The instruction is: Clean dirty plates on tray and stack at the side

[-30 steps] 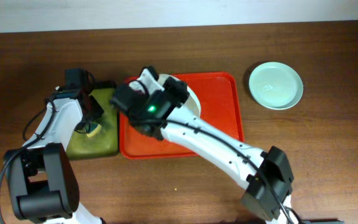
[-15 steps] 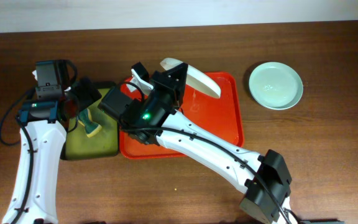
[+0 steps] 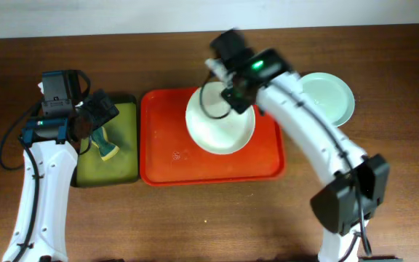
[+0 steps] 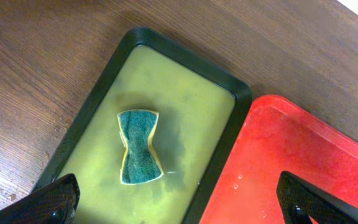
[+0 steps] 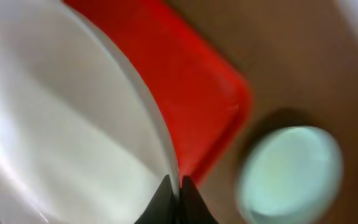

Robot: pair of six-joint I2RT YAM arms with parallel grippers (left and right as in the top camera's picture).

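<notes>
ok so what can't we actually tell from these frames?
- Smears on the white plate: too small overhead, blurred in the right wrist view.
- The right gripper and its hold on the rim: fingers cut off by the bottom edge of its wrist view; overhead, too small to tell.
- Mint-green plate: left edge hidden overhead by the right arm; one plate or a stack, cannot tell.
- Black tray: far-left corner hidden overhead by the left arm.

1. The large tray (image 3: pixel 166 156) sits mid-bench (image 3: pixel 413 218), with the small tray (image 4: pixel 185 112) just beside its left edge.
2. A sponge (image 4: pixel 138 146) lies in the small tray, near its middle.
3. The left hand (image 4: pixel 179 193) hangs above the small tray.
4. The held plate (image 3: pixel 220 127) is over the large tray's right rear part, its far rim between the fingers of the right hand (image 5: pixel 174 190).
5. The second plate (image 3: pixel 324 100) lies on the bench, right of the large tray.
</notes>
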